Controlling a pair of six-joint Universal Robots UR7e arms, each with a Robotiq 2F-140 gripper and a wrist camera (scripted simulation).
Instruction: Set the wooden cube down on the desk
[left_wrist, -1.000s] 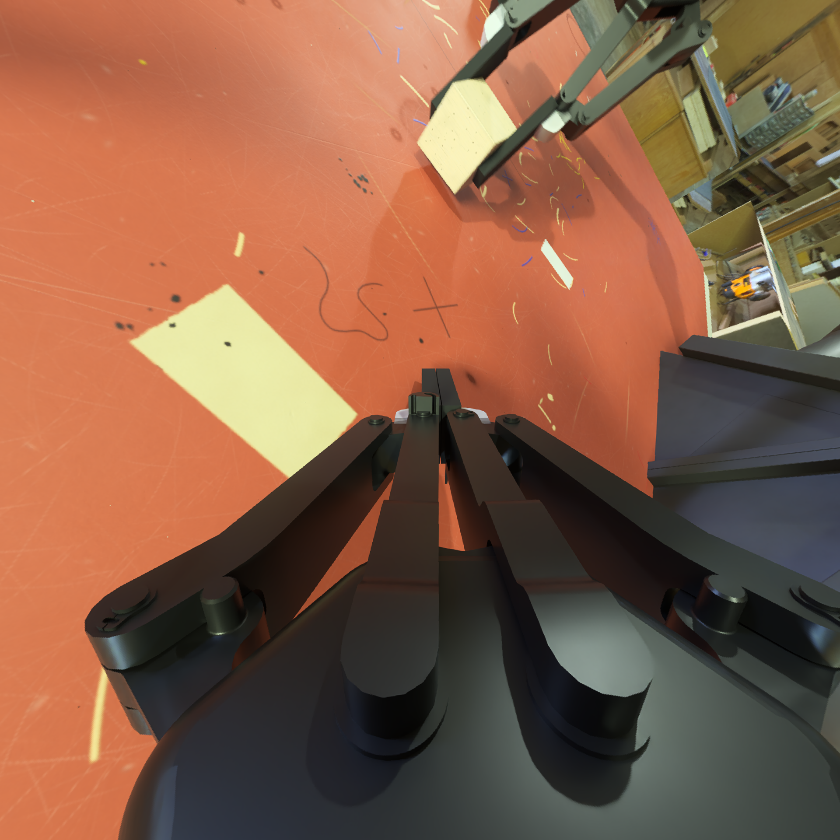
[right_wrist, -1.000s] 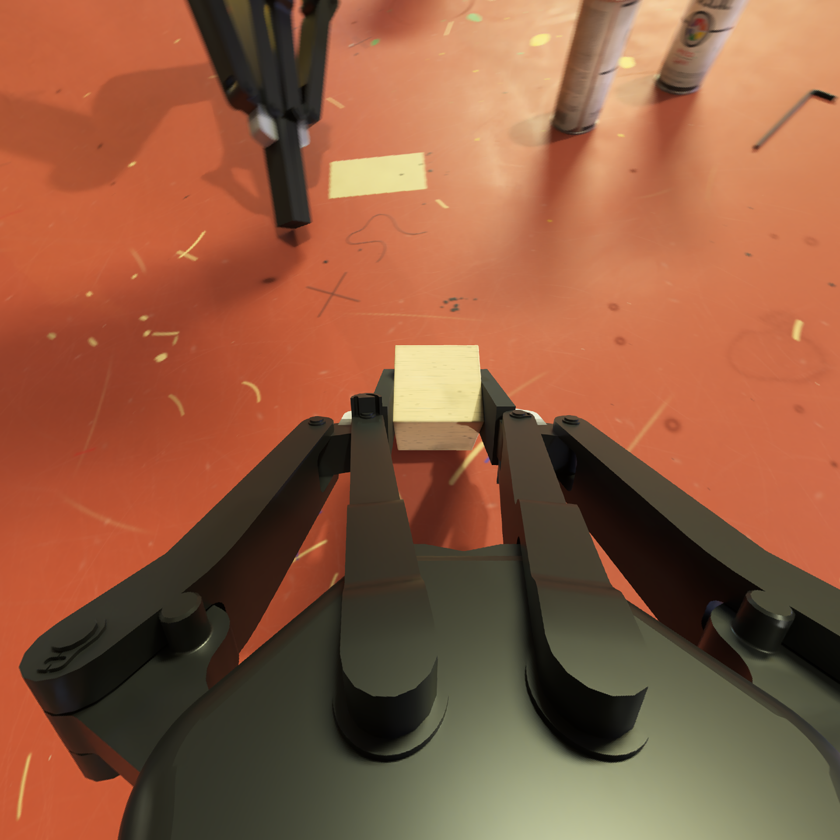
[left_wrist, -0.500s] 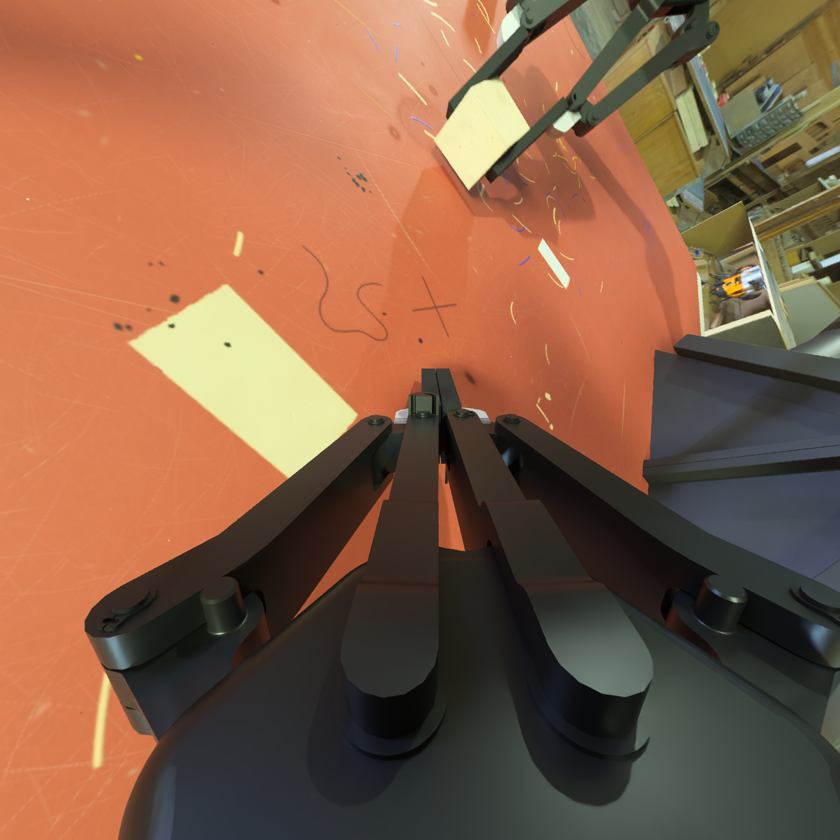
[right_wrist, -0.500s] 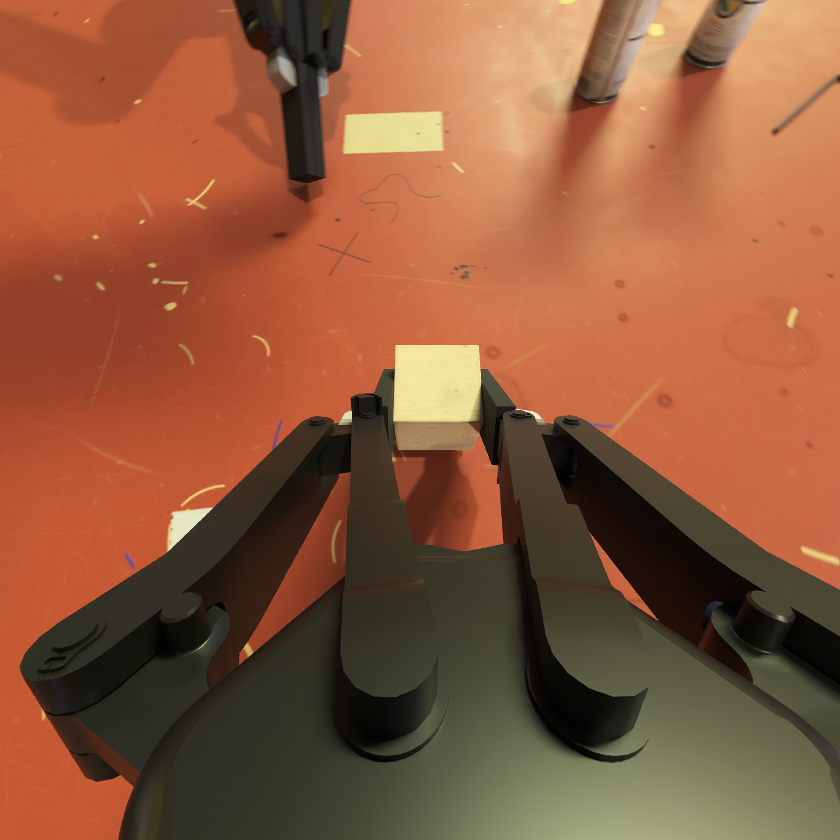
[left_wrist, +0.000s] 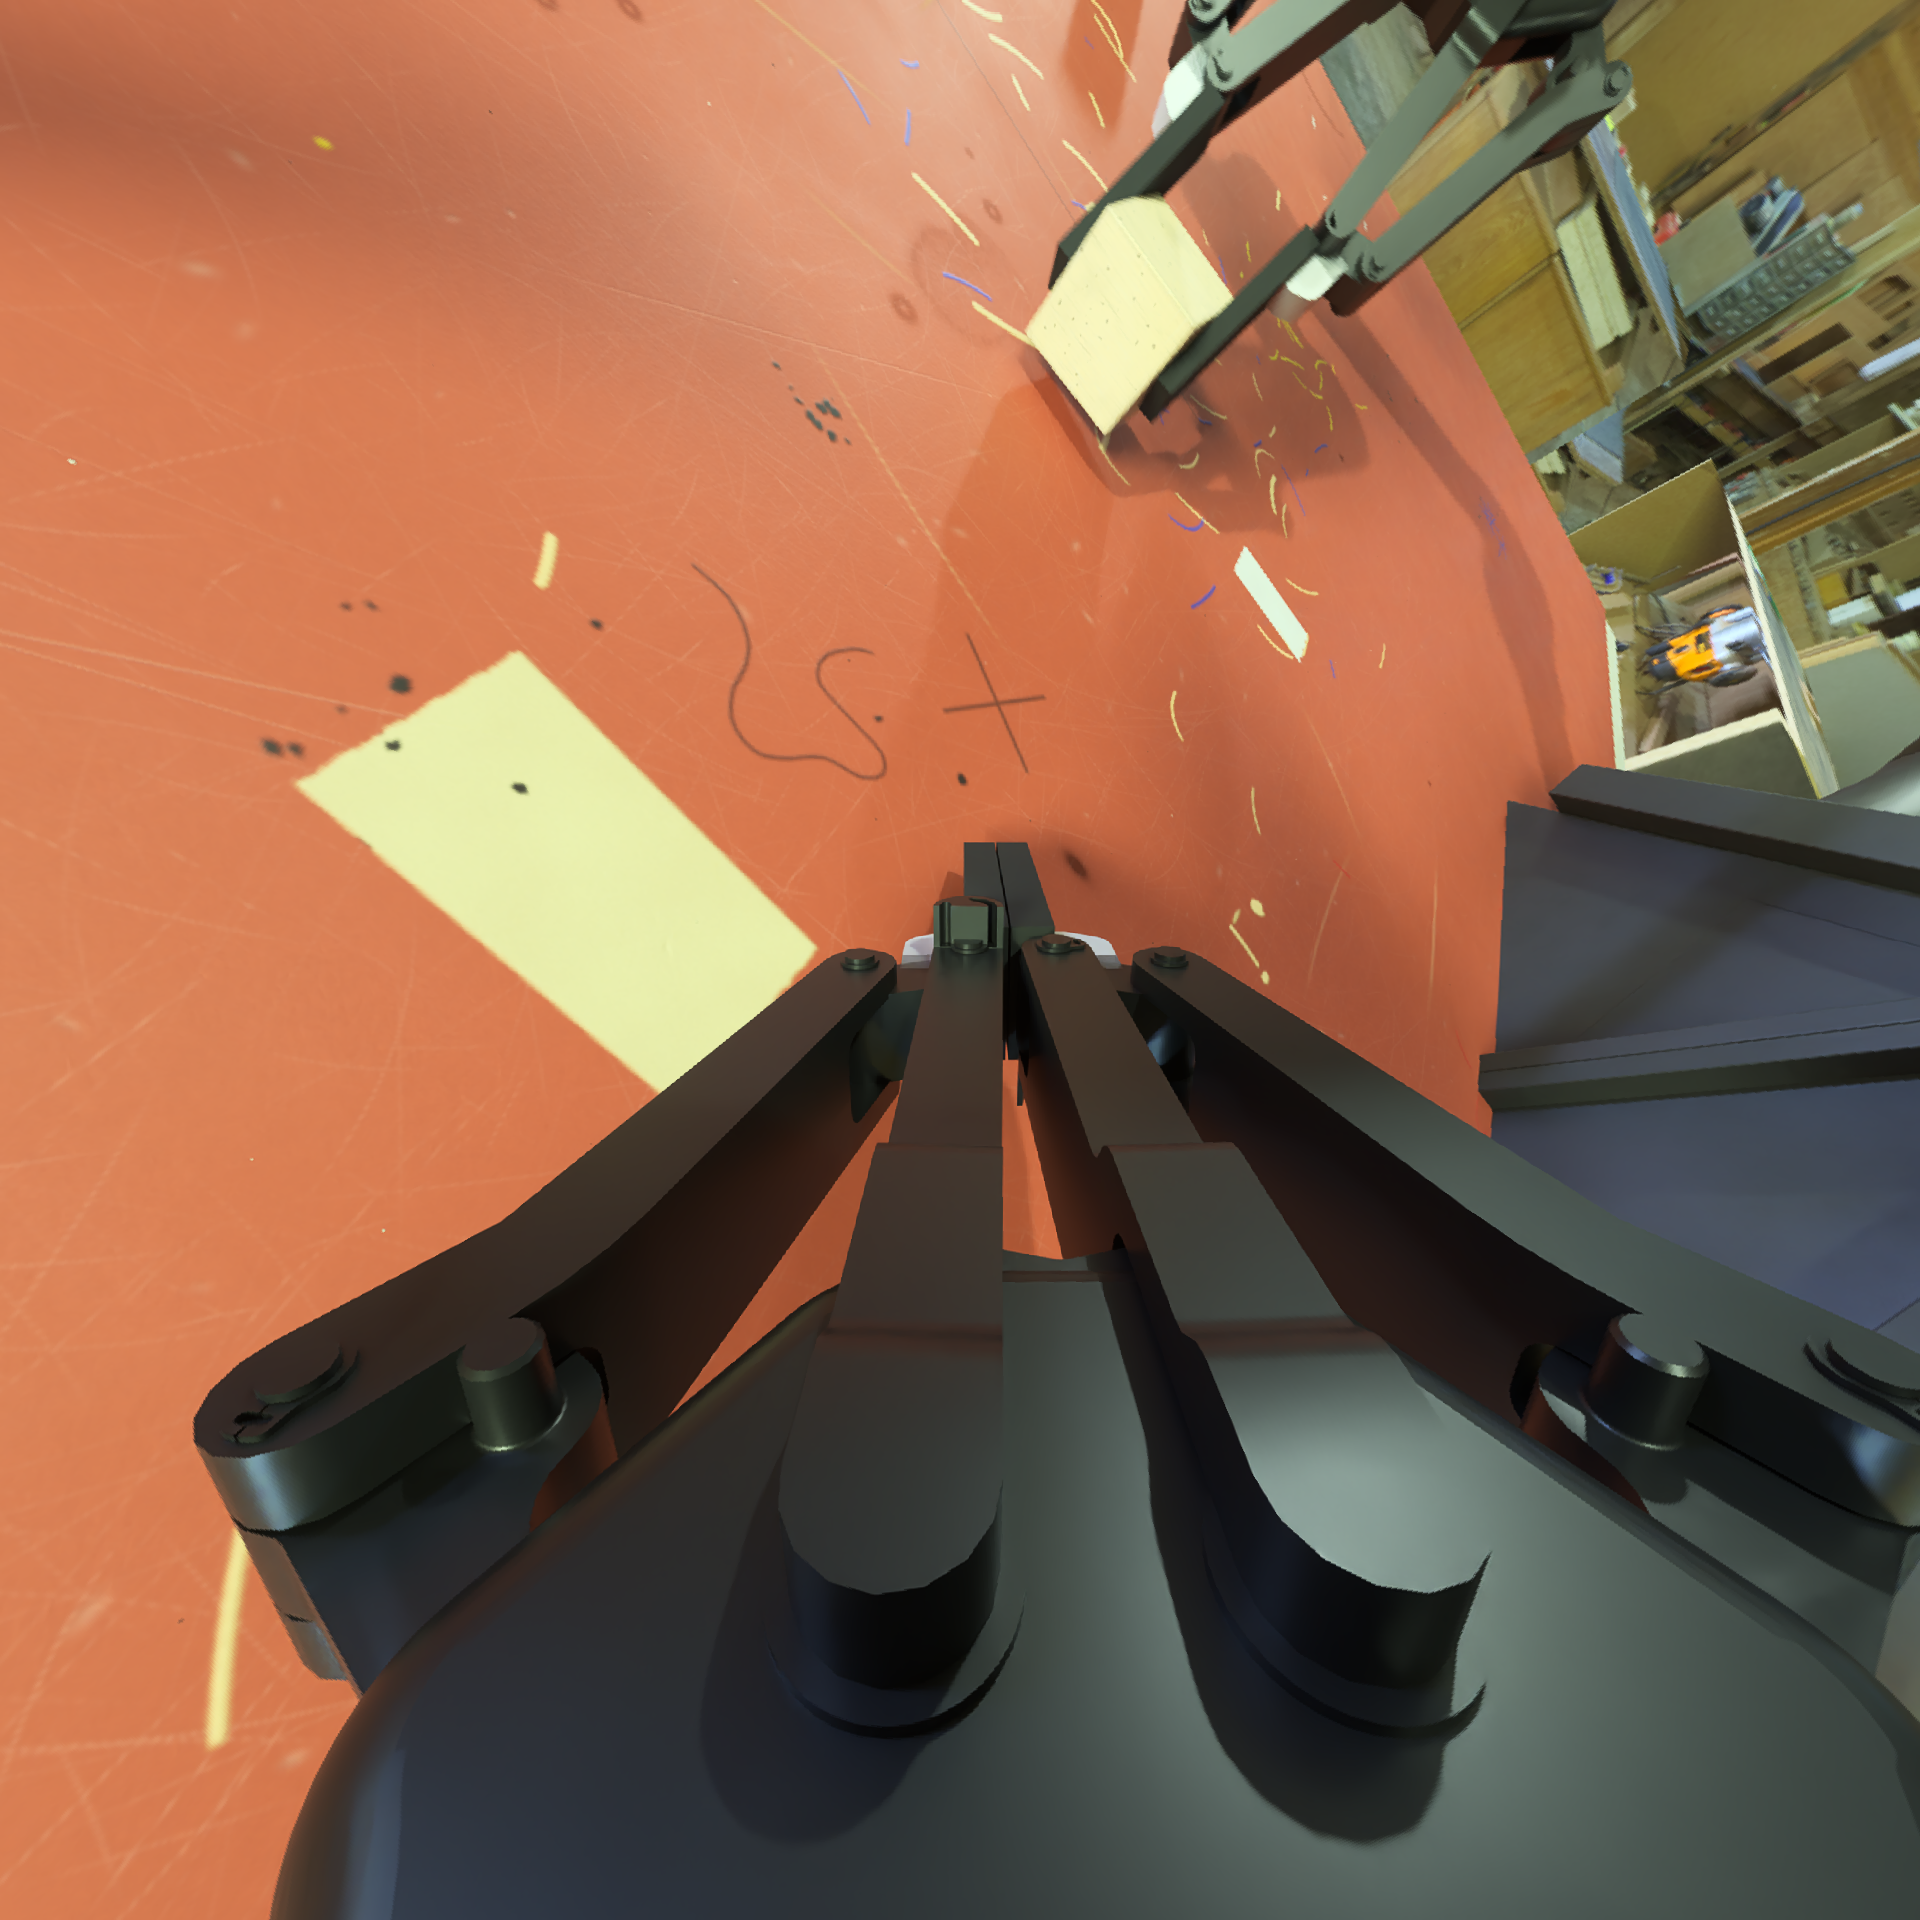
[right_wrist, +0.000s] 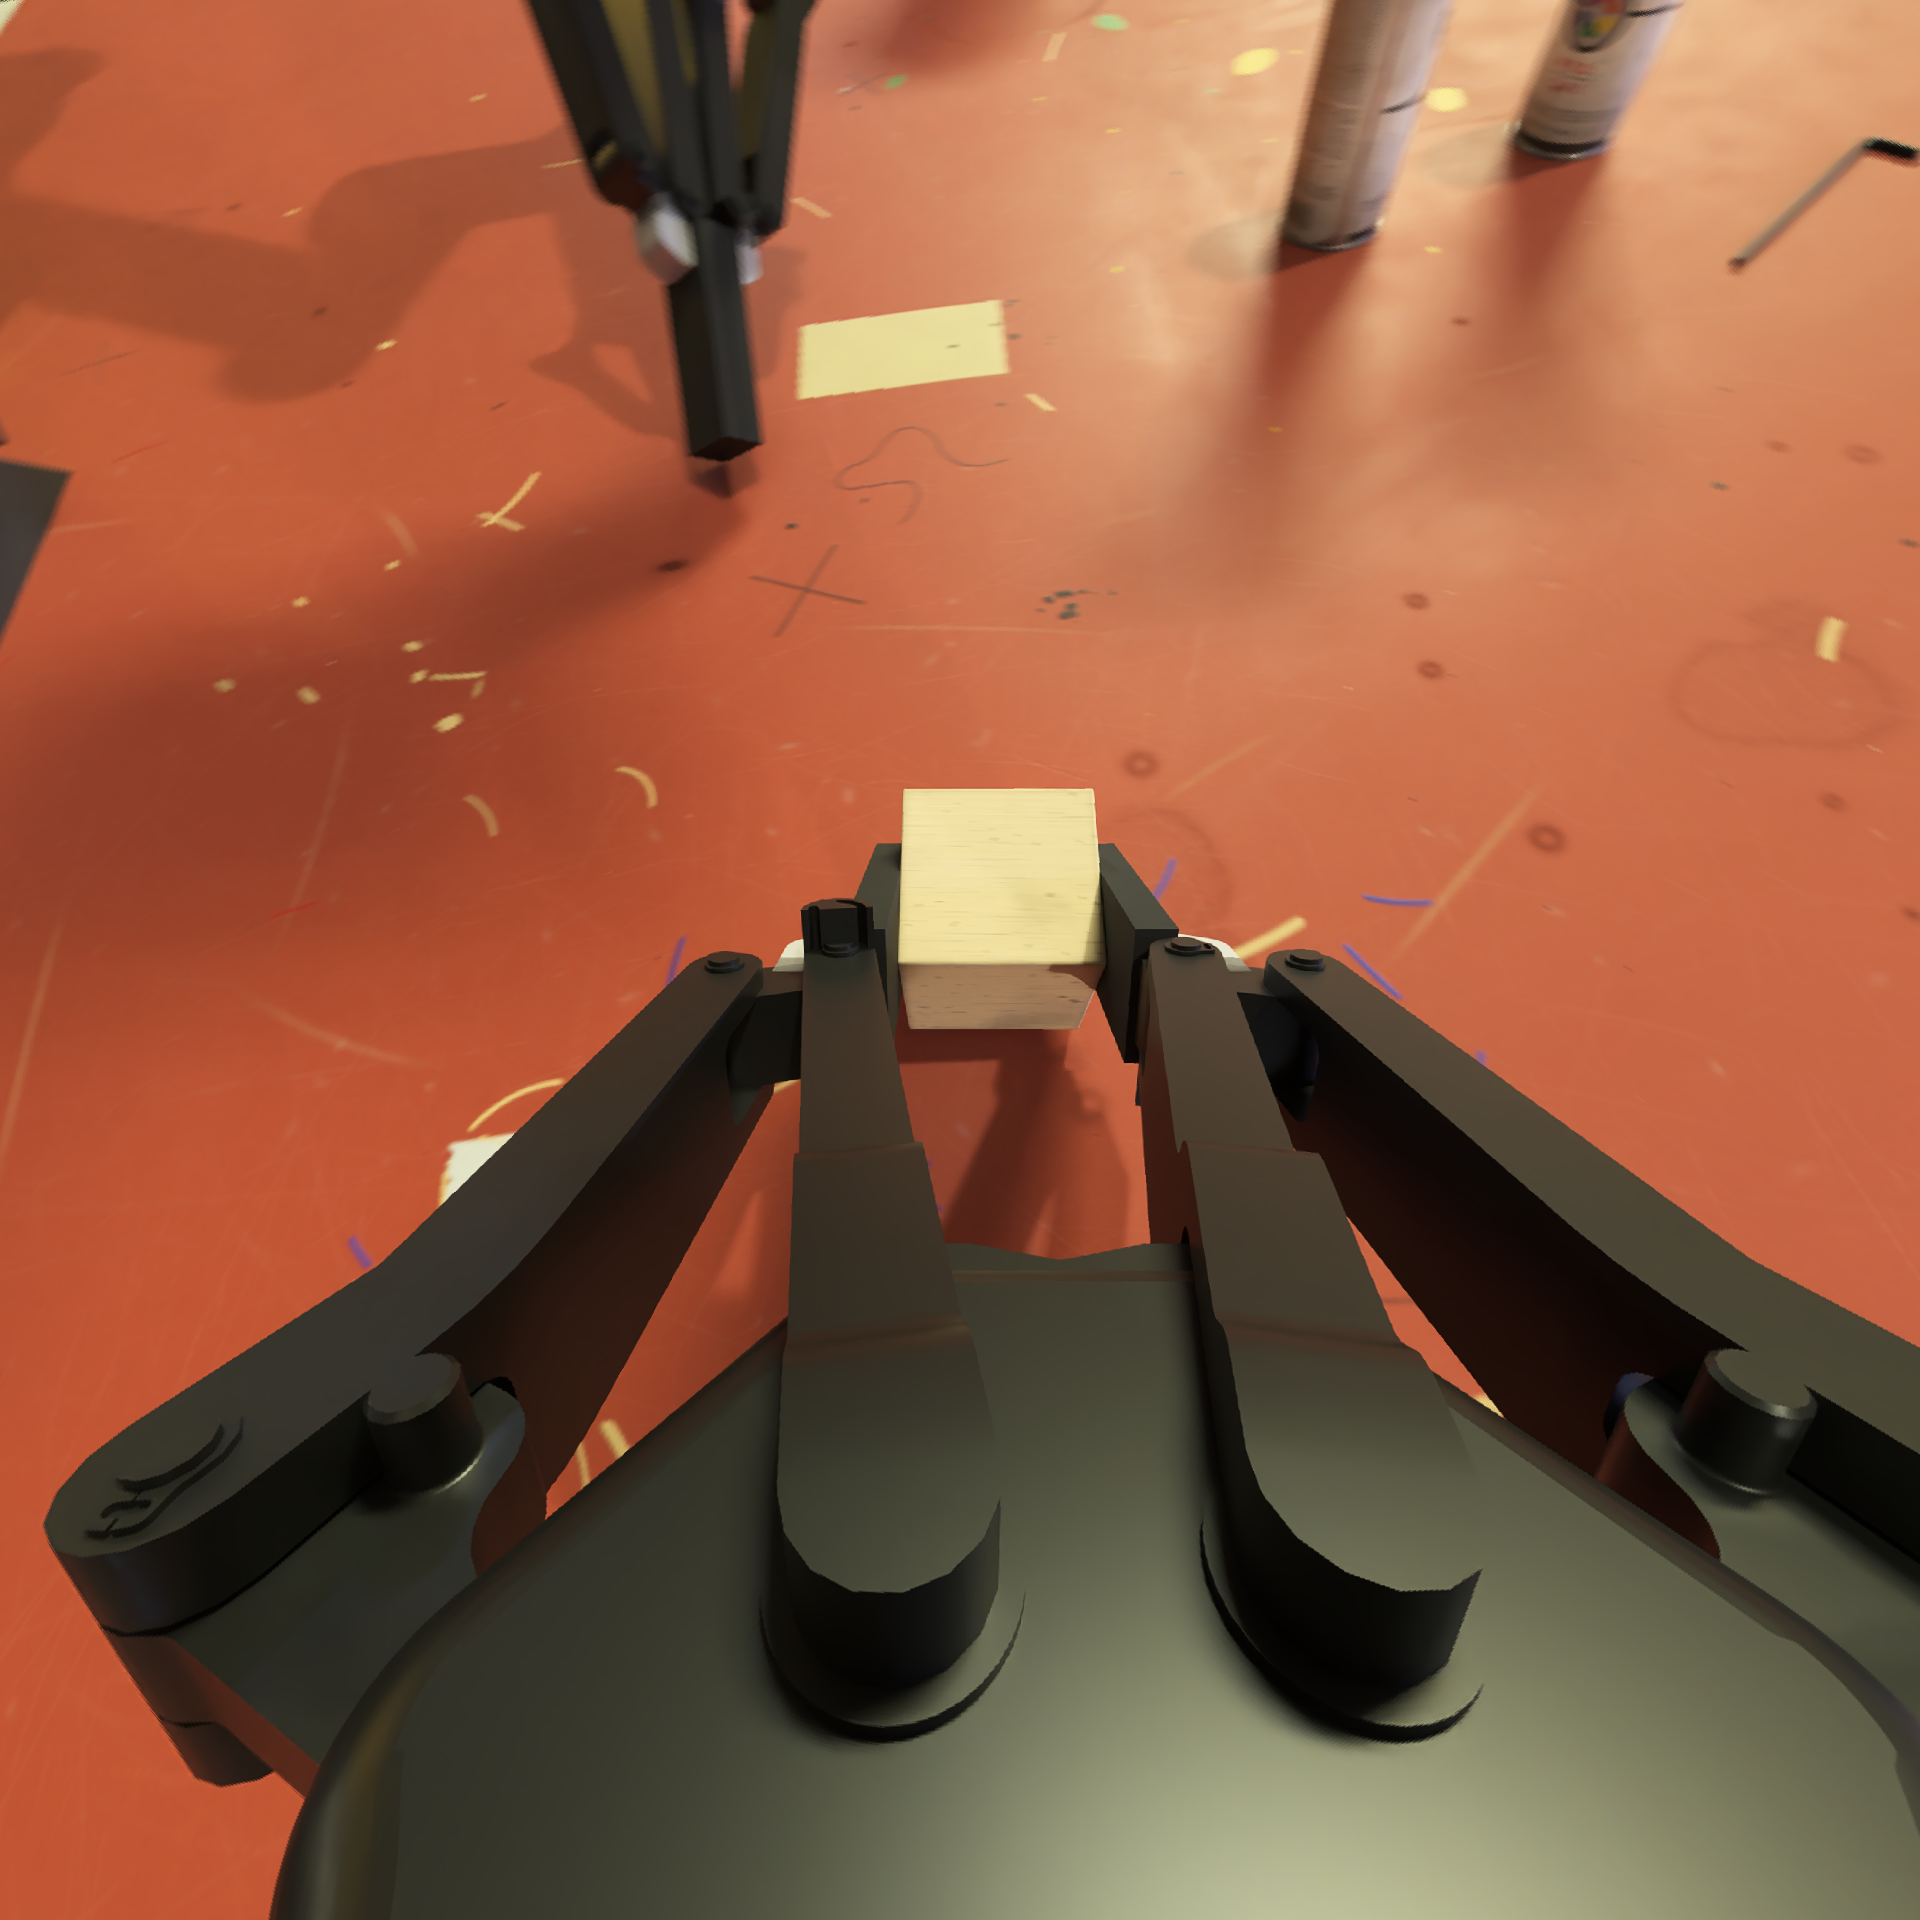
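Right wrist view: right end effector (right_wrist: 997, 914) tilted down, clamping wooden cube (right_wrist: 997, 883).

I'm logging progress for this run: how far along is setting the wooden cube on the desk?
So far: the wooden cube is carried low over the red desk, its lower corner at or just above the surface in the left wrist view. In hand: the right gripper is shut on it. Left: release and retreat. The left gripper is shut, empty.

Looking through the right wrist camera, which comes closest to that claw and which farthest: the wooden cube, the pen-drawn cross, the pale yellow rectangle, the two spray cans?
1. wooden cube: between the right gripper fingers.
2. drawn cross: ahead, slightly left.
3. pale yellow rectangle: farther ahead.
4. spray cans: far right, at the top edge.
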